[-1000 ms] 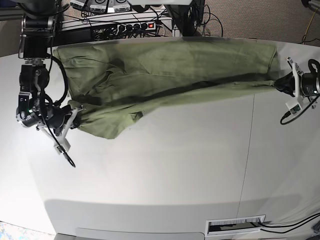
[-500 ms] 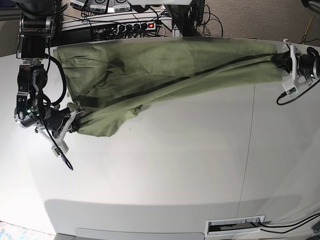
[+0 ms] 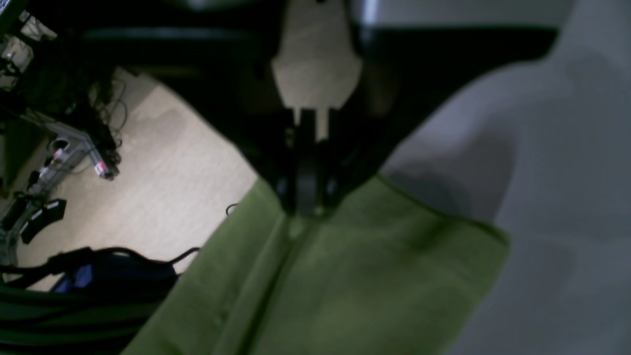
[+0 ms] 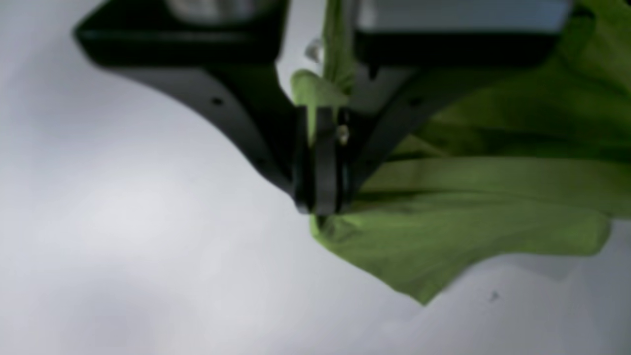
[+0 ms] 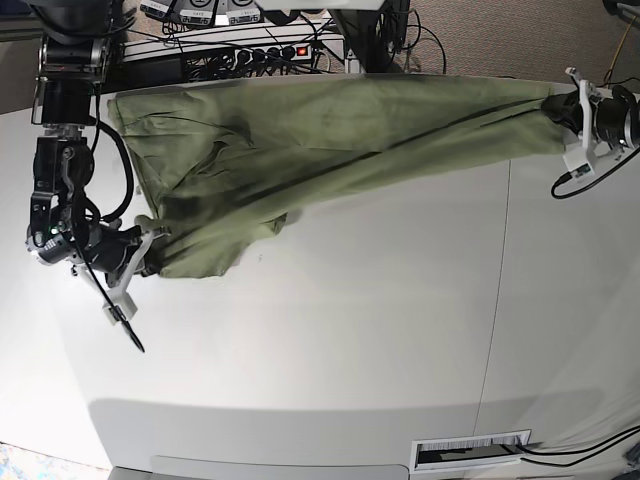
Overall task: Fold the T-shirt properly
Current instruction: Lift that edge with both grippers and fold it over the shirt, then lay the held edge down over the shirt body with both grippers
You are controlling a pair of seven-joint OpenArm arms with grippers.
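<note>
Both grippers are clamped on the olive-green T-shirt (image 5: 330, 140), which hangs stretched between them across the far part of the white table (image 5: 350, 330).

Left gripper (image 5: 563, 108), at the base view's upper right, has its jaws pressed together on a bunched corner of the fabric. In the left wrist view the black fingers (image 3: 305, 167) meet with almost no gap, and the cloth (image 3: 345, 276) fans out below them, one edge lying over the table (image 3: 567, 197) and the other reaching past the table's edge above the tan floor (image 3: 162, 177).

Right gripper (image 5: 148, 245), at the base view's left, is likewise pinched shut on the shirt. The right wrist view shows a fold of green cloth (image 4: 468, 217) caught between the narrow fingertips (image 4: 320, 162), with a loose pointed flap drooping just below and to the side of them, close over the table (image 4: 123, 222).

From this gripper the shirt runs up and across to the other one, rumpled near the right gripper and drawn taut toward the left.
</note>
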